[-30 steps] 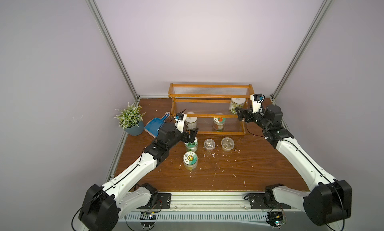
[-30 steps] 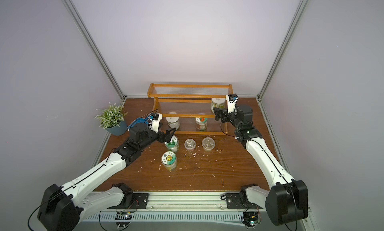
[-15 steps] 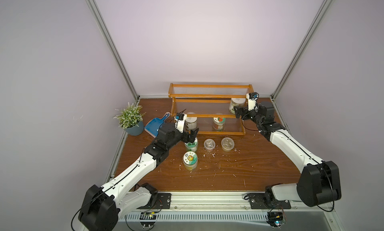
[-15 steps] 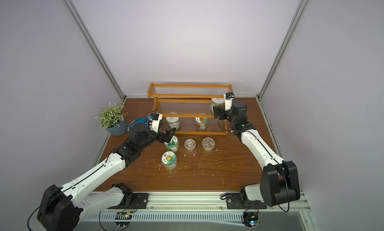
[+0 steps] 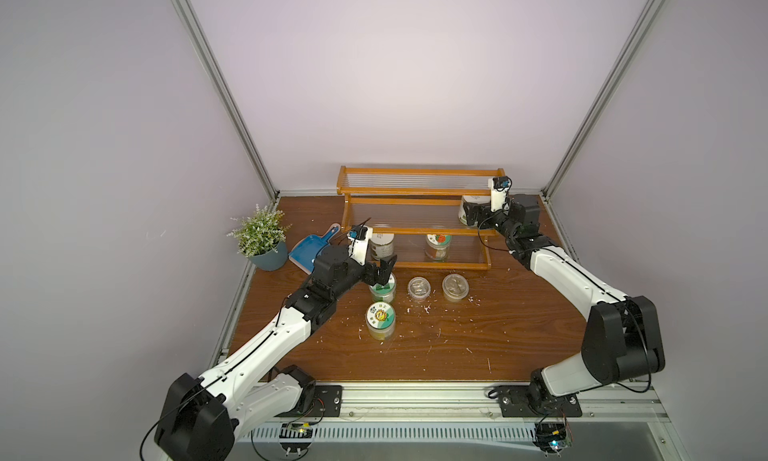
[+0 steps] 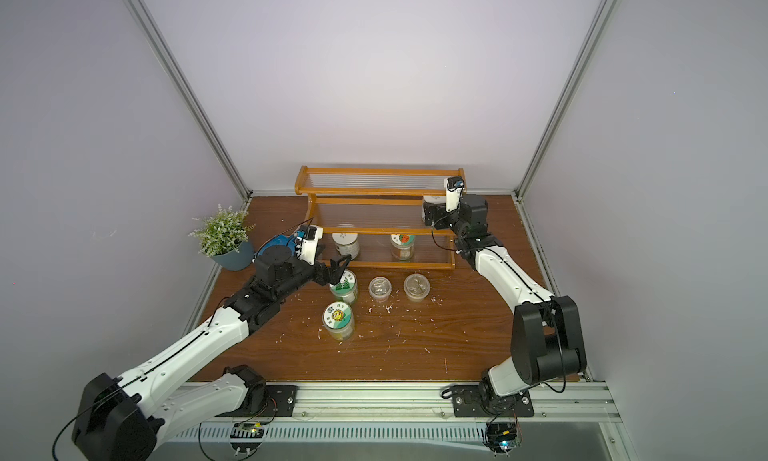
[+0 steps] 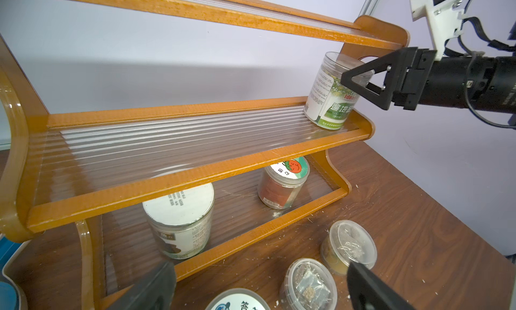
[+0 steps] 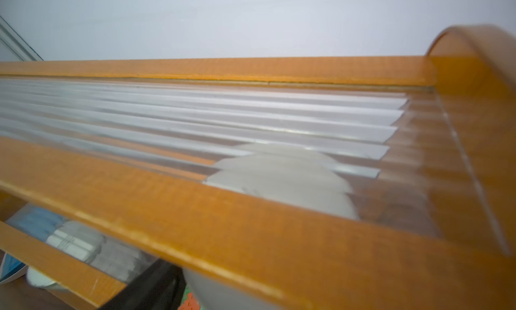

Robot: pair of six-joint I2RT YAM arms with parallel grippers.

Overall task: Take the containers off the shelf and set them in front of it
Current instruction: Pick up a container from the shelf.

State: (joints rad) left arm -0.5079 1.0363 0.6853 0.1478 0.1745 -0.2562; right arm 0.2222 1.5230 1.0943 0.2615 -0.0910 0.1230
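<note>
Right claw [image 5: 468, 217] has reached the white-lidded jar [image 7: 324, 104] — open, shelf [image 7: 223, 15] tier overhead; left claw [image 5: 382, 272] open too.

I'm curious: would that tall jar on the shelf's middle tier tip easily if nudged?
Likely somewhat: the jar is taller than wide and stands on ribbed plastic at the end of the shelf. Its smooth wall may slip when gripped. It looks rigid, not floppy.

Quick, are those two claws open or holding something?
Left gripper: open, empty, above the green-lidded clear jar.
Right gripper: open at the white-lidded clear jar on the orange-brown wooden shelf.
</note>
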